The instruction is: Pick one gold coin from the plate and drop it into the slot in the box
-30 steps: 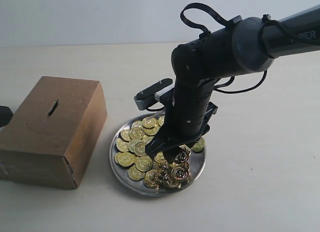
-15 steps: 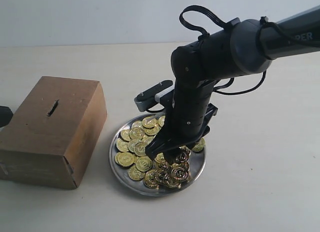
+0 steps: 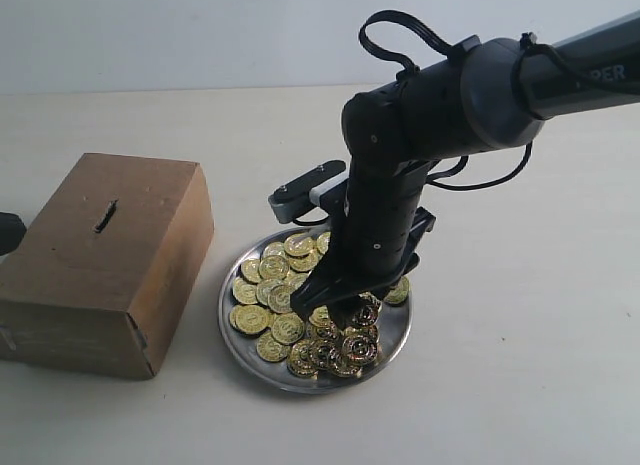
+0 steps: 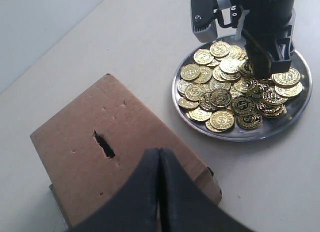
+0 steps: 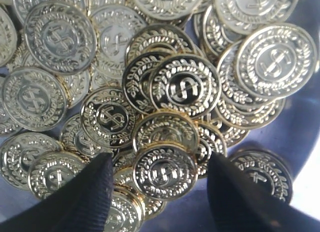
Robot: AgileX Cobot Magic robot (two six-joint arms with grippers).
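Note:
The shiny silver plate [image 3: 390, 351] lies in the middle of the table, heaped with several gold coins [image 3: 272, 267]. My right gripper [image 3: 338, 307] reaches down into the pile, open. In the right wrist view its two dark fingers [image 5: 95, 192] straddle one gold coin [image 5: 165, 171], a gap left on each side. The brown cardboard box [image 3: 110, 260] stands left of the plate, with the box slot [image 3: 105, 215] dark on its top face. My left gripper [image 4: 160, 159] is shut and empty, hovering off to the left of the box [image 4: 100, 162].
The right arm [image 3: 450, 105] comes in from the upper right and hides the plate's far side. The right arm's grey wrist camera [image 3: 305, 185] juts out behind the plate. Bare cream tabletop [image 3: 520, 365] surrounds the plate and box.
The right gripper shifted very slightly over the coins a second ago and has been still since. Nothing was taken hold of.

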